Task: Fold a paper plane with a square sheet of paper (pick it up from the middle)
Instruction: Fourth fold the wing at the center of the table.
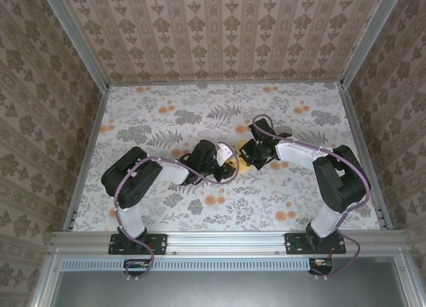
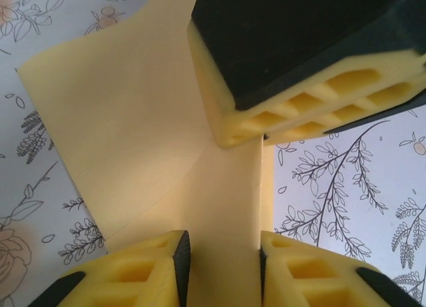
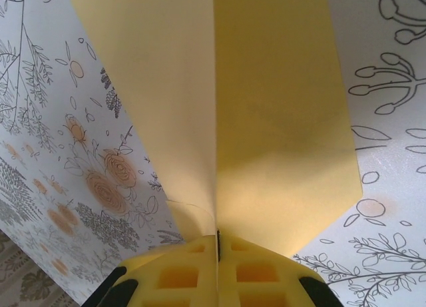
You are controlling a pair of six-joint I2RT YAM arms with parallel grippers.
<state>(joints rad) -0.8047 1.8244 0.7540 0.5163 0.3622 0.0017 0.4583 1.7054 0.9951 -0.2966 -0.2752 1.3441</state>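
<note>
The square sheet of paper (image 3: 279,120) is yellow and folded into a paper plane shape, with two wings spreading from a central crease. My right gripper (image 3: 217,237) is shut on that crease from the near end. In the left wrist view, the right gripper's fingers (image 2: 313,94) hold the paper (image 2: 126,114) from above. My left gripper (image 2: 219,244) stands with its jaws a little apart on either side of a narrow folded strip. In the top view, both grippers meet over the paper (image 1: 245,166) at the middle of the table, the left gripper (image 1: 231,166) from the left and the right gripper (image 1: 250,158) from the right.
A floral cloth with orange blotches covers the table (image 1: 166,107). Patterned walls and metal rails (image 1: 90,154) close in the back and both sides. The two arms crowd the middle, with open cloth all around them.
</note>
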